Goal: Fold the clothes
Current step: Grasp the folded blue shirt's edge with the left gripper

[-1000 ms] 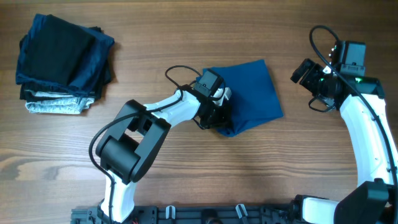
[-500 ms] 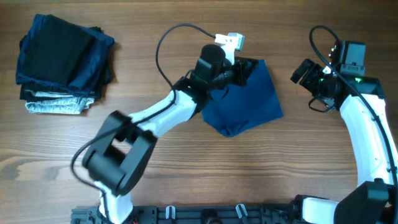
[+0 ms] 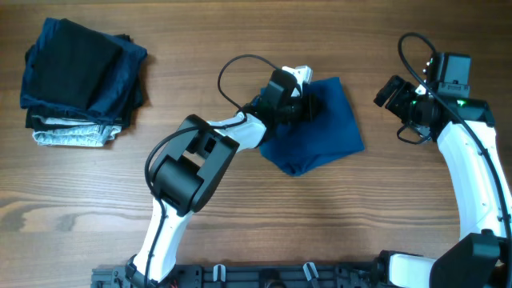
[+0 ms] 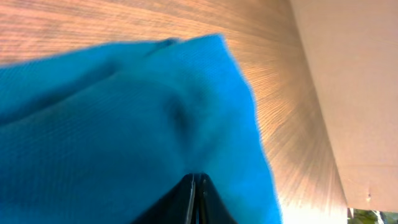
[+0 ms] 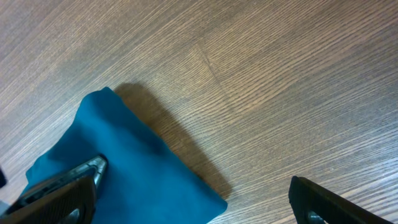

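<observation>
At mid-table (image 3: 240, 232), blue polo shirt (image 3: 328, 136) lies folded to a rough square. Left pincer (image 3: 308, 106) sits on its far-left part, fingers pressed together. Right pincer (image 3: 390, 92), spread wide, is nr shirt's right side, not touching. Far-left corner: stack of dark folded garments (image 3: 80, 80).

Robot lab: left arm (image 3: 184, 164) and right arm (image 3: 474, 180) at a wooden table (image 3: 72, 212).
</observation>
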Robot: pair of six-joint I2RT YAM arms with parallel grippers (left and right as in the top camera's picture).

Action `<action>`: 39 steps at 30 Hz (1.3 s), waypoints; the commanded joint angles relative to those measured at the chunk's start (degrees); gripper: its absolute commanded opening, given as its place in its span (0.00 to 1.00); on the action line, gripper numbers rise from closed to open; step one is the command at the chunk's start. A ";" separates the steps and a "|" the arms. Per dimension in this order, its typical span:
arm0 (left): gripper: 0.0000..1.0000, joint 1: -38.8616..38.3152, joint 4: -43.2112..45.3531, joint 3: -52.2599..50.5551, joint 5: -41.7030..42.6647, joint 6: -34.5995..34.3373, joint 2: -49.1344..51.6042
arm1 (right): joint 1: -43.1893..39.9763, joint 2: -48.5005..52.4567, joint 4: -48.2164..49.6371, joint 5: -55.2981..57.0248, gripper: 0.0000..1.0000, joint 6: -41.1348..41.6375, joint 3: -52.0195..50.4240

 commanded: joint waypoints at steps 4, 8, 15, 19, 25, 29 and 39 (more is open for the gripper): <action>0.05 0.07 0.26 7.43 -2.43 1.92 -4.79 | 0.04 0.39 0.15 -0.66 1.00 0.57 -0.04; 0.07 -0.68 3.50 7.43 -5.33 1.81 -1.18 | 0.04 0.39 0.17 -0.66 0.99 0.55 -0.04; 0.07 -1.70 6.49 7.45 -6.84 1.73 10.97 | 0.04 0.42 0.15 -0.66 0.99 0.55 -0.04; 0.04 0.39 6.75 10.23 -1.42 1.68 11.21 | 0.04 0.39 0.15 -0.66 0.99 0.52 -0.04; 0.08 0.26 -1.14 17.62 6.93 -0.20 -0.42 | 0.04 0.39 0.15 -0.66 0.99 0.57 -0.04; 0.06 -1.68 -16.70 17.59 9.53 1.99 -0.20 | 0.04 0.39 0.17 -0.66 1.00 0.57 -0.04; 0.04 -10.64 -34.23 17.55 -8.35 13.46 5.86 | 0.04 0.39 0.15 -0.66 0.99 0.55 -0.04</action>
